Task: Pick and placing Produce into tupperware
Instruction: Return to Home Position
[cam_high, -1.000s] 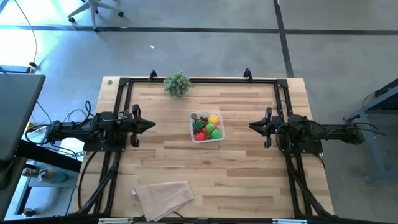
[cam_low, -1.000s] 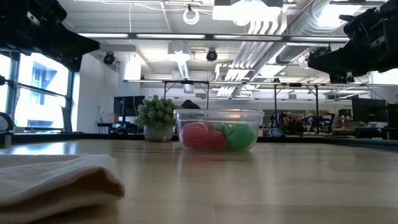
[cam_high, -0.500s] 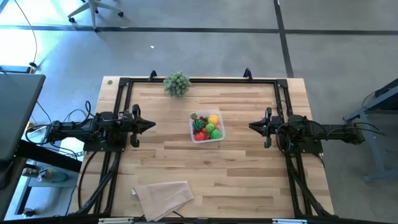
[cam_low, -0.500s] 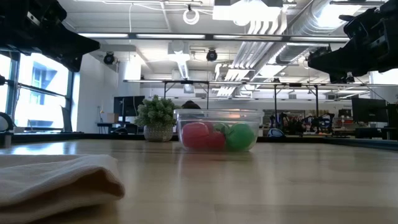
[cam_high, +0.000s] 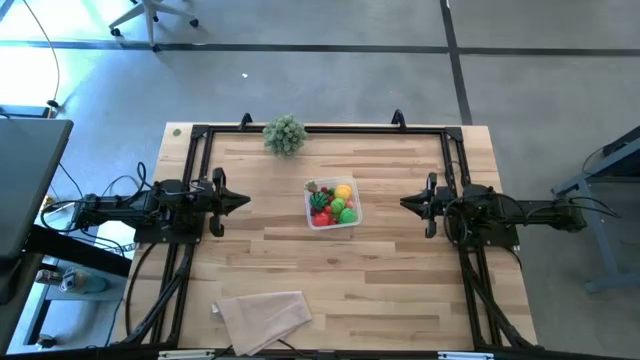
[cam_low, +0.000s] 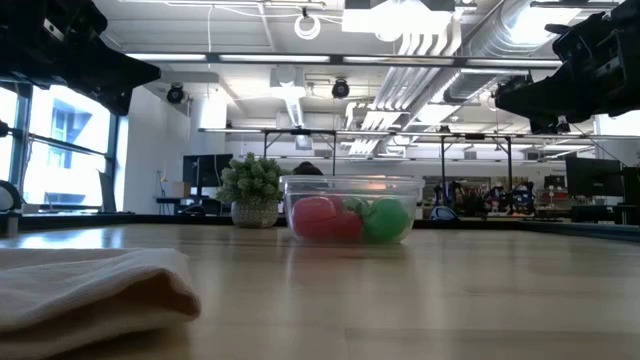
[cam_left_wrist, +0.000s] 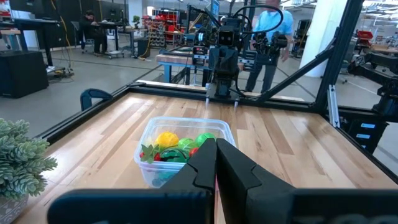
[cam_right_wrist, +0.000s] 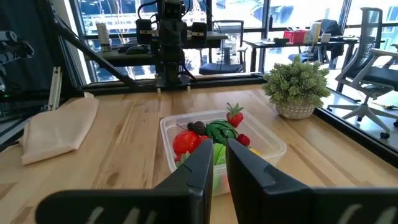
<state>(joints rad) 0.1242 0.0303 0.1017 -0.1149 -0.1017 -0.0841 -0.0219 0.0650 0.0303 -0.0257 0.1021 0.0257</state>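
Observation:
The clear tupperware (cam_high: 332, 205) stands on its base at the middle of the wooden table, also in the low view (cam_low: 350, 210). The produce (cam_high: 333, 203), small red, green and yellow toy pieces, lies inside it (cam_right_wrist: 208, 137). My left gripper (cam_high: 246, 202) hovers level at the table's left side, shut and empty, pointing at the container (cam_left_wrist: 180, 149). My right gripper (cam_high: 404, 203) hovers level at the right side, facing it, with its fingers shut to a narrow slit (cam_right_wrist: 219, 149) and nothing between them. Both stand well clear of the container.
A bushy grey-green potted plant (cam_high: 285, 133) stands at the far edge, left of centre. A folded beige cloth (cam_high: 263, 318) lies at the near left. A black metal frame (cam_high: 320, 129) runs along the table's far, left and right sides. Bare wood surrounds the container.

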